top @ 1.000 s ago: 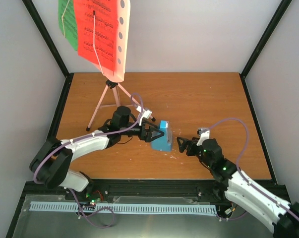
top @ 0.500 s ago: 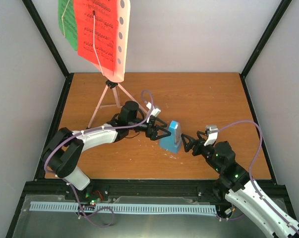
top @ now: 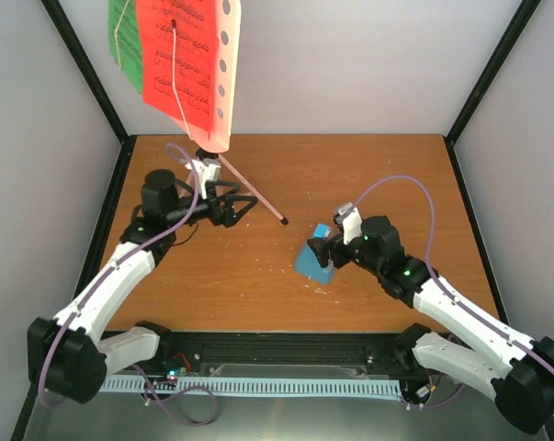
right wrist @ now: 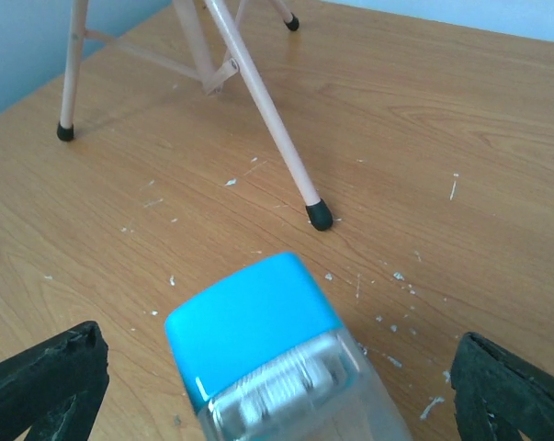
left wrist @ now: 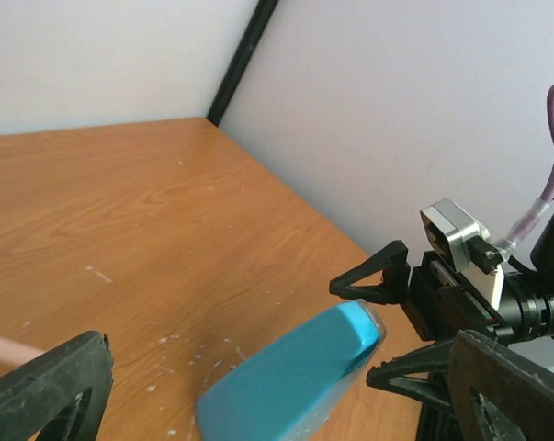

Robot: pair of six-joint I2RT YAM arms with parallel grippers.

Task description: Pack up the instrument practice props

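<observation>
The small blue metronome (top: 311,262) with its clear cover stands mid-table. My right gripper (top: 328,246) is open, its jaws on either side of the metronome's top (right wrist: 254,331) without touching it. The pink music stand (top: 223,83) is at the back left, with a red page (top: 174,55) and a green page (top: 122,37) on its hole-punched desk. My left gripper (top: 233,208) is open and empty beside the tripod's front leg (top: 258,197). In the left wrist view the metronome (left wrist: 290,381) and my right gripper (left wrist: 401,317) lie ahead.
The tripod's black foot (right wrist: 320,214) rests on the wood just beyond the metronome, and other legs (right wrist: 73,64) spread to the back left. White specks (right wrist: 391,322) dot the table (top: 378,184). Grey walls and black frame posts (top: 483,83) enclose it.
My left gripper has drawn back from the metronome, leftward to the tripod legs. My right gripper has moved in over the metronome's top. Both stayed open.
</observation>
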